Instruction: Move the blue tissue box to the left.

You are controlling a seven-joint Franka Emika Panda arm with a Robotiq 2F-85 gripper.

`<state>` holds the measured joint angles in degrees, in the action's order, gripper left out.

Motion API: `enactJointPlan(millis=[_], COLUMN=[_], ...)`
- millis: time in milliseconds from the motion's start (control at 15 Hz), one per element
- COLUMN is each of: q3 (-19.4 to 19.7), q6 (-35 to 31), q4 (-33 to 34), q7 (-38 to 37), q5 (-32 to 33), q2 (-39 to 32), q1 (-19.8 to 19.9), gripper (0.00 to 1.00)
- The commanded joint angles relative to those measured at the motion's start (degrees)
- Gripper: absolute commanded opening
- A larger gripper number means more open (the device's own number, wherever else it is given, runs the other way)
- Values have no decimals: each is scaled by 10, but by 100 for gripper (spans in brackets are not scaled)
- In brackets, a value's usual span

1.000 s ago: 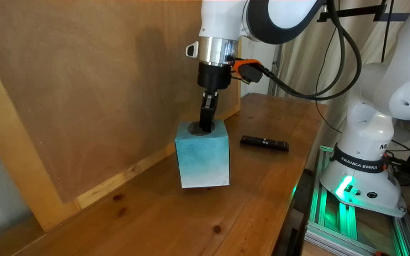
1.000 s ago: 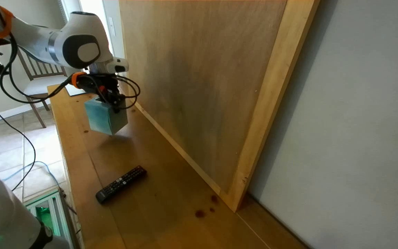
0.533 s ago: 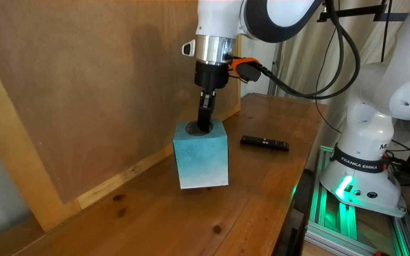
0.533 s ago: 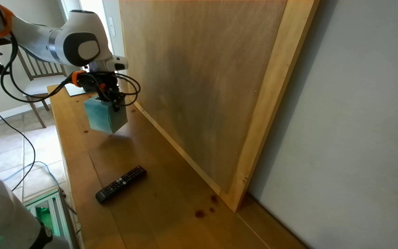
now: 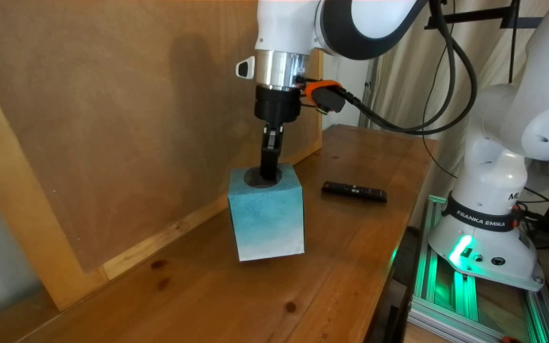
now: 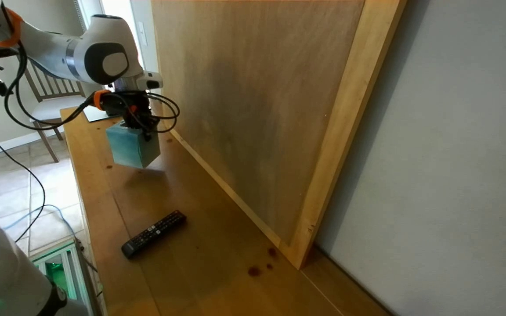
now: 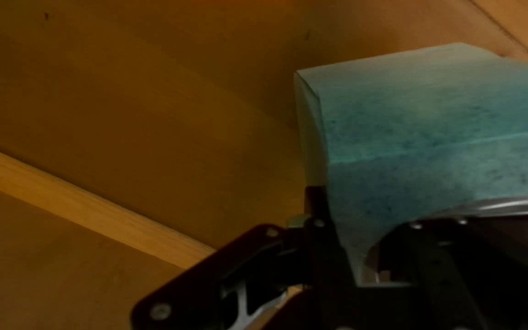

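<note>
in an exterior view the blue tissue box [image 5: 267, 219] you hold shows slightly lower and farther left than half a second ago, tilted more, above the table [image 5: 227, 295]; your gripper [image 5: 269, 170] still pinches one wall at the top opening. the remote [image 5: 354, 191] stays put.

The arm [image 5: 374, 21] is bent; its wrist [image 5: 281, 69] hangs nearly vertical; the gripper [image 5: 269, 166] points down, clamped.

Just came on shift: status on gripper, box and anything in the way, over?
Gripper clamped on blue tissue box. Box aloft, slightly tilted. Black remote on table, apart; seemingly not in the way.
</note>
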<state>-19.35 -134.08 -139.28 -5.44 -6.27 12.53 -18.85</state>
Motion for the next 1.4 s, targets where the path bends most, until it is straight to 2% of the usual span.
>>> enactJointPlan(millis=[0,200,400,867,1333], q3=[-13,-25,-26,-36,-38], q6=[-18,-23,-18,-38,-35], q4=[63,102,144,221,257], q7=[29,35,54,149,149], q5=[22,74,94,78,85], q2=[-79,-124,-165,-246,-280], q1=[-10,-12,-18,-32,-45], gripper=[1,1,1,1,1])
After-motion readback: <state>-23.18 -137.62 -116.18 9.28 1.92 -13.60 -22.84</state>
